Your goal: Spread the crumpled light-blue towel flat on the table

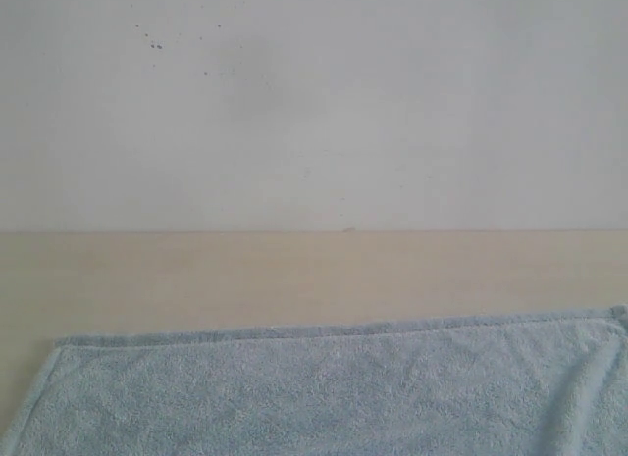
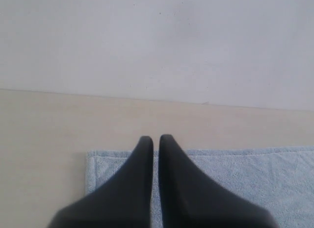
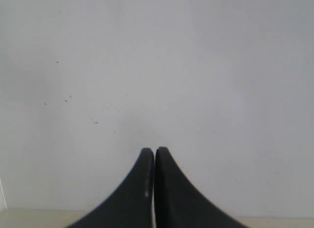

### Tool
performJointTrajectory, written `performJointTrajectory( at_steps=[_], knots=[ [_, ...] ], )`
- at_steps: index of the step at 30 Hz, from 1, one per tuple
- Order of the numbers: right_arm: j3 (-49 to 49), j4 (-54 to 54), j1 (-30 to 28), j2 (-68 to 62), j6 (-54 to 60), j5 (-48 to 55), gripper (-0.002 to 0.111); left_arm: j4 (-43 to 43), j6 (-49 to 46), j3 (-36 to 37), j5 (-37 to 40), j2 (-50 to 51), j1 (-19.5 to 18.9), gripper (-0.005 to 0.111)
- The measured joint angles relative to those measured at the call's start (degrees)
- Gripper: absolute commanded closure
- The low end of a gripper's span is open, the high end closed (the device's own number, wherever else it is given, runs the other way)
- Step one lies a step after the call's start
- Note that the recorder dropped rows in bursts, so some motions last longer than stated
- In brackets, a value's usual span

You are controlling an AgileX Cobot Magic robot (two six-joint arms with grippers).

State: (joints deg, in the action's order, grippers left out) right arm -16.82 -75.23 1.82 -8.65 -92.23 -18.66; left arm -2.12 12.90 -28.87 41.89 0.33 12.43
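Note:
The light-blue towel (image 1: 324, 392) lies flat across the near part of the beige table (image 1: 294, 275), its hemmed far edge running nearly straight from left to right, with a slight fold at its right end. No gripper shows in the exterior view. In the left wrist view my left gripper (image 2: 155, 139) is shut with nothing between its black fingers, raised above the towel (image 2: 245, 179) near one of its corners. In the right wrist view my right gripper (image 3: 154, 150) is also shut and empty, facing the white wall; the towel is out of that view.
A white wall (image 1: 314, 103) with a few dark specks rises along the table's far edge. A band of bare tabletop (image 2: 44, 139) lies between the towel and the wall and beside the towel's corner.

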Motion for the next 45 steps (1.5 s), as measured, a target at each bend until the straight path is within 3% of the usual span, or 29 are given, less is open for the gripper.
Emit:
performJointTrajectory(
  at_steps=[3,6,16,19,24,27,45],
  knots=[
    [0.00,-14.65,0.00,0.00,-12.36,-0.44,0.108,0.00,0.00,0.00,0.00,0.00,0.00,0.103],
    [0.58,-21.54,0.00,0.00,-23.15,-0.99,0.108,0.00,0.00,0.00,0.00,0.00,0.00,0.103],
    [0.93,-24.11,0.00,0.00,-25.79,3.32,0.108,0.00,0.00,0.00,0.00,0.00,0.00,0.103],
    [0.93,-12.96,0.00,0.00,-13.46,5.02,0.108,0.00,0.00,0.00,0.00,0.00,0.00,0.103],
    [0.93,25.13,0.00,0.00,30.28,2.67,0.108,0.00,0.00,0.00,0.00,0.00,0.00,0.103],
    [0.93,36.33,0.00,0.00,43.22,0.63,0.108,0.00,0.00,0.00,0.00,0.00,0.00,0.103],
    [4.93,44.38,0.00,0.00,48.71,-0.83,0.108,0.00,0.00,0.00,0.00,0.00,0.00,0.103]
  ],
)
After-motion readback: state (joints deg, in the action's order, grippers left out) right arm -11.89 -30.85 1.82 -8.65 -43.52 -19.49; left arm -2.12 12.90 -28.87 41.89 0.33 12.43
